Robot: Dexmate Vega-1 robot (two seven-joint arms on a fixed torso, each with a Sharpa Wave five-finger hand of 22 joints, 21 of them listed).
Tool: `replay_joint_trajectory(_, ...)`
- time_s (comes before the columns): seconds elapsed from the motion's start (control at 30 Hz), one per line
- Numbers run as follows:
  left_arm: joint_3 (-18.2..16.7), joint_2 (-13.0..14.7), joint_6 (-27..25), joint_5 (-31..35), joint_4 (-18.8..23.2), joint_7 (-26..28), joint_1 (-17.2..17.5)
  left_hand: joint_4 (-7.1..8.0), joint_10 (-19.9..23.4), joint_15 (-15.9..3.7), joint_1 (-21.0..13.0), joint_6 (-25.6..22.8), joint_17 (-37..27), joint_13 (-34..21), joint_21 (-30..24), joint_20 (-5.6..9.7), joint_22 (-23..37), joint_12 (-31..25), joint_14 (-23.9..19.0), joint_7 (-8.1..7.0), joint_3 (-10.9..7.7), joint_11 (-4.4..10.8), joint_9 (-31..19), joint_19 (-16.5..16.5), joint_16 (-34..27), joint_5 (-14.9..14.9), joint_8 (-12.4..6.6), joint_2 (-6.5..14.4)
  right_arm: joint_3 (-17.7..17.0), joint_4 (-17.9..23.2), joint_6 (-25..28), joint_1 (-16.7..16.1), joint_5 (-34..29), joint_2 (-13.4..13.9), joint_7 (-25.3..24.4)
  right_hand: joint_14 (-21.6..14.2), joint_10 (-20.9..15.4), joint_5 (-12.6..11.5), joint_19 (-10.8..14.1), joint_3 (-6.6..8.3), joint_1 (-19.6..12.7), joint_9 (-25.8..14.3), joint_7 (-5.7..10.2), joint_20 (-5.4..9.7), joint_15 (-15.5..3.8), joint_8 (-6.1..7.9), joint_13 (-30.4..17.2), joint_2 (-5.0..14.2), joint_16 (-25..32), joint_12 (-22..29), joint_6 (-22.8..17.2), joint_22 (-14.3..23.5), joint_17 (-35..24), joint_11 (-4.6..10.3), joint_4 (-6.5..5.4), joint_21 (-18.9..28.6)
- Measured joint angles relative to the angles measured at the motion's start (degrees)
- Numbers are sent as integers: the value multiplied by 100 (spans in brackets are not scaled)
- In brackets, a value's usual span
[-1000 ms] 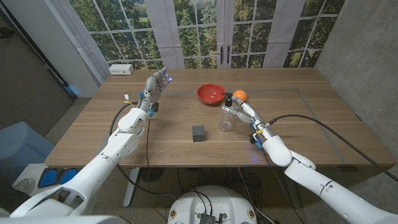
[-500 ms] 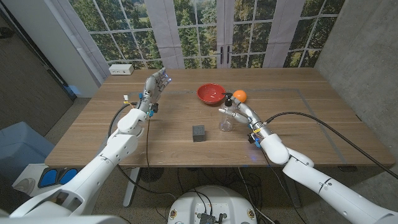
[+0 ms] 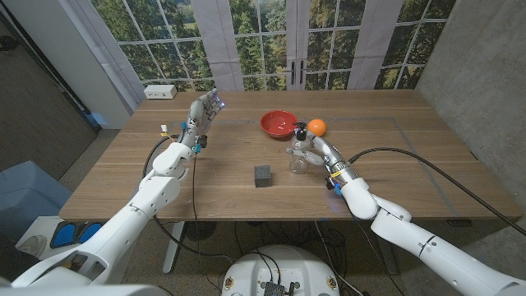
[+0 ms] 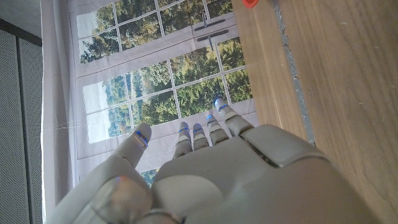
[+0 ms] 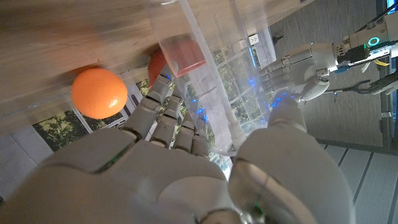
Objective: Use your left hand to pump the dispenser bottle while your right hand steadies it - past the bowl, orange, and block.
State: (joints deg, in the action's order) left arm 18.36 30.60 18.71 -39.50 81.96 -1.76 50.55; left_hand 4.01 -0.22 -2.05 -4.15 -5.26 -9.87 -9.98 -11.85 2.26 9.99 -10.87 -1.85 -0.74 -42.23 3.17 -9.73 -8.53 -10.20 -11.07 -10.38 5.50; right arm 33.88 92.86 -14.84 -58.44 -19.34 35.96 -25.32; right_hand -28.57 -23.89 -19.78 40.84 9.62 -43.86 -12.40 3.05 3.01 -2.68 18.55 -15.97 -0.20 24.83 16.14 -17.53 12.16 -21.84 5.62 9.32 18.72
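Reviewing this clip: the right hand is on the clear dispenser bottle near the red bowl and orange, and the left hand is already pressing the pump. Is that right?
Not quite. The left hand is not pressing the pump; in the head view it is raised with fingers apart, well away from the dispenser bottle. The rest stands: the right hand is on the bottle, near the red bowl and orange.

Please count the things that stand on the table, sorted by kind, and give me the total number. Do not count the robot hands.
Bowl, red: 1
Orange: 1
Block, dark: 1
Dispenser bottle, clear, with the right hand closing around it: 1
White box at the far corner: 1
Total: 5
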Motion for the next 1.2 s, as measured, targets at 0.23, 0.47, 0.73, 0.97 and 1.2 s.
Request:
replay_joint_trajectory(0.23, -33, 40, -30, -9, 138, 70, 104, 0, 0, 0, 0, -29, 0, 0, 0, -1, 0, 0, 0, -29, 0, 0, 0, 0, 0, 0, 0, 0, 103, -208, -135, 76, -308, -100, -449, -1087, -1106, 249, 107, 94, -535, -27, 41, 111, -61, 464, -171, 111, 655, 365, -806, 338, -411, 301, -16, 437)
replay_joint_trajectory(0.47, -70, 102, -43, 17, 283, 159, 205, 0, 0, 0, 0, -28, 0, 0, 0, -1, 0, 0, 0, -29, 0, 0, 0, 0, 0, 0, 0, 0, 200, -524, -429, 145, -621, -260, -1095, -1926, -2070, 439, -189, 199, -707, -54, -379, 78, 215, 1069, -508, -62, 1127, 890, -1586, 678, -544, -52, 89, 966)
replay_joint_trajectory(0.73, -80, 140, -63, 50, 375, 205, 250, 0, 0, 0, 0, -28, -1, 0, 0, -32, 0, 0, 0, -29, 0, 0, 0, -31, 0, 0, 0, 0, 293, -859, -698, 189, -843, -420, -1734, -2347, -2405, 605, -354, 205, -880, -37, -679, 38, 389, 1329, -793, -236, 1298, 1086, -1918, 767, -599, -266, 96, 1347)
replay_joint_trajectory(0.97, -83, 157, -65, 63, 440, 218, 283, 0, 0, 0, -1, -28, -1, 0, 24, -32, 0, 0, 0, -29, 0, 0, 0, -31, 0, 0, 0, 1, 315, -991, -855, 195, -960, -445, -2076, -2378, -2415, 605, -426, 206, -955, -18, -661, 47, 380, 1371, -860, -311, 1298, 1092, -2017, 793, -1375, -275, 96, 1434)
replay_joint_trajectory(1.2, -88, 159, -52, 73, 485, 236, 327, 0, 0, 0, -1, -28, -1, 0, 24, -32, 0, 0, 0, -29, 0, 0, 0, -31, 0, 0, 0, 1, 300, -997, -938, 125, -1018, -442, -2316, -2378, -2466, 605, -396, 230, -1047, -15, -597, 29, 380, 1371, -960, -403, 1238, 1091, -2100, 816, -1539, -225, 120, 1650)
